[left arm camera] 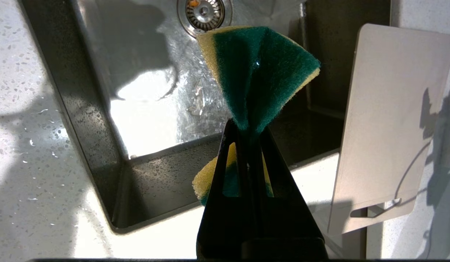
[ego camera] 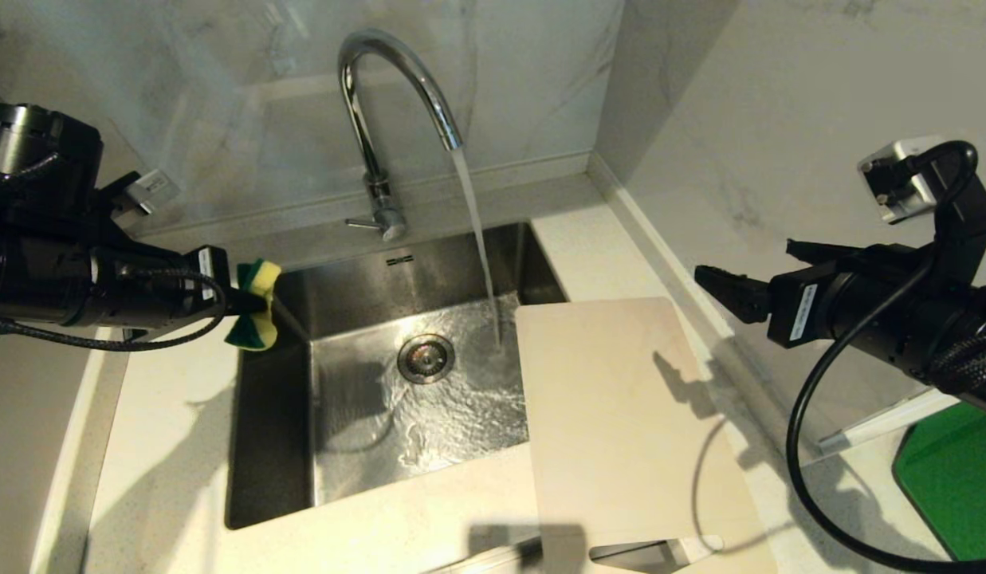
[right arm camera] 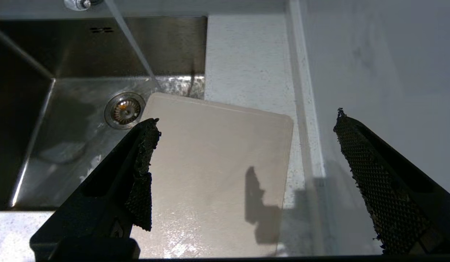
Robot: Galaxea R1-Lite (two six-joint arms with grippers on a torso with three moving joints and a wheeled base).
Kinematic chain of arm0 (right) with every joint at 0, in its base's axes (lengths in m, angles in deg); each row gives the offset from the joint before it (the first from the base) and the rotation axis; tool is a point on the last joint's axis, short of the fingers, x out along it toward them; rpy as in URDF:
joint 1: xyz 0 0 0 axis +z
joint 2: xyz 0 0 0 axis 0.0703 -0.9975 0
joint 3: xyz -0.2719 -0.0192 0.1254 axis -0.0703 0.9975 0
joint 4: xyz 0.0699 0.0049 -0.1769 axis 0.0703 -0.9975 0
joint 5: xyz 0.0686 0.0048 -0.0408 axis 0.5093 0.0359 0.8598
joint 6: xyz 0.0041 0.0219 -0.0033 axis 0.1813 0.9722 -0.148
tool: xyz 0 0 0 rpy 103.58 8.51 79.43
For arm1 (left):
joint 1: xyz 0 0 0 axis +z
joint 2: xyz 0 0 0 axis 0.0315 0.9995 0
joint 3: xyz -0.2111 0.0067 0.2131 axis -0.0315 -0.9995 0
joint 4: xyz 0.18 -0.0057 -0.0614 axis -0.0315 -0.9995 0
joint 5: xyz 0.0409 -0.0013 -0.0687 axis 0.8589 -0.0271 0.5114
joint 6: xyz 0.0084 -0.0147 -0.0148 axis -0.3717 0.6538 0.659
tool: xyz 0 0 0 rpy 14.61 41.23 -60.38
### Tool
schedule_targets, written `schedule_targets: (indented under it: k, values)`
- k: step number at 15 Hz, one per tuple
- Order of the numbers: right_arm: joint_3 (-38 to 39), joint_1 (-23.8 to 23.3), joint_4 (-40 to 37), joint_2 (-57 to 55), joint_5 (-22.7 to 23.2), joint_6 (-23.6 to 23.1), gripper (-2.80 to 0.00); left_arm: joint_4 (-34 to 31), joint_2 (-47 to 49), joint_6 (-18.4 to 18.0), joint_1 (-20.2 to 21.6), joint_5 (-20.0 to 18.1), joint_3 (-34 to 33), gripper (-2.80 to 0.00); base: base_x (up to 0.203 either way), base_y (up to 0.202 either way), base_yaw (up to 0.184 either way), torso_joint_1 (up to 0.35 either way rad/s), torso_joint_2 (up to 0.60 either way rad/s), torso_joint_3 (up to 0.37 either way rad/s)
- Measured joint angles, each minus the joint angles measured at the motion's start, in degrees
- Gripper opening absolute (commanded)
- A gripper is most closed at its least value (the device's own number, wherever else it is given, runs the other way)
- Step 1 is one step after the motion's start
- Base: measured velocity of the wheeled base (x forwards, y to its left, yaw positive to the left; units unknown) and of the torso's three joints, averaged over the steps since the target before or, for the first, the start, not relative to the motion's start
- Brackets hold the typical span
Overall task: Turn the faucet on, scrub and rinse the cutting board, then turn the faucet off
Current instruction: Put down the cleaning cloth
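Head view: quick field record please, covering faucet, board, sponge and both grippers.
faucet: running, stream falls into sink
cutting board: on the counter right of the basin, left edge overhanging it, out of the stream
sponge: yellow-green, pinched and folded
left gripper: shut on sponge, at the sink's left rim
right gripper: open, empty, above the board's far right corner

Black arms (ego camera: 78, 275), looping black cables (ego camera: 803, 446), mesh-padded jaws, white labels.

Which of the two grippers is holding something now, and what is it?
The left gripper, beside the sink's left rim, is shut on the green and yellow sponge. The right gripper hangs open and empty above the cutting board.
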Motion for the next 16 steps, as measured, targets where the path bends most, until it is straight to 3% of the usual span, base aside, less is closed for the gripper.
schedule_targets:
  k: [14, 15, 16]
  values:
    - [0.6, -0.6, 0.1, 0.2, -0.4, 3.5, 0.00, 0.0, -0.2, 0.0, -0.1, 0.5, 0.0, -2.80, 0.000, 0.000, 0.000, 0.000, 0.00, 0.000]
    - [0.6, -0.7, 0.1, 0.2, -0.4, 3.5, -2.80, 0.0, -0.2, 0.0, -0.1, 0.6, 0.0, -2.80, 0.000, 0.000, 0.000, 0.000, 0.00, 0.000]
    - [0.6, -0.7, 0.0, 0.2, -0.4, 3.5, -2.80, 0.0, -0.2, 0.0, -0.1, 0.6, 0.0, -2.80, 0.000, 0.000, 0.000, 0.000, 0.00, 0.000]
